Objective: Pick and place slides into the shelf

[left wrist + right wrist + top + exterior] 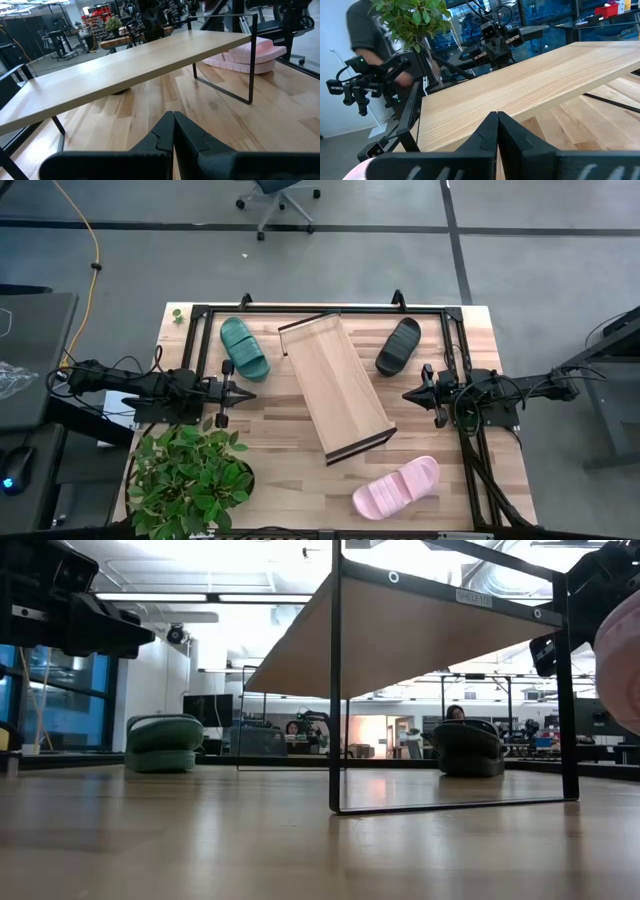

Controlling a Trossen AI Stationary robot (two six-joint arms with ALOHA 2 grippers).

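shelf (336, 386) blocking table centre, potted plant (190, 480) crowding near-left corner

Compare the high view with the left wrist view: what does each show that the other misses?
Only the high view shows the green slide, the black slide, the plant, the right gripper and the whole table.

Only the left wrist view shows the room's ceiling lights and the floor-side gap under the shelf, standing on its rails.

Both show the shelf, the pink slide and the left gripper, fingers shut, empty.
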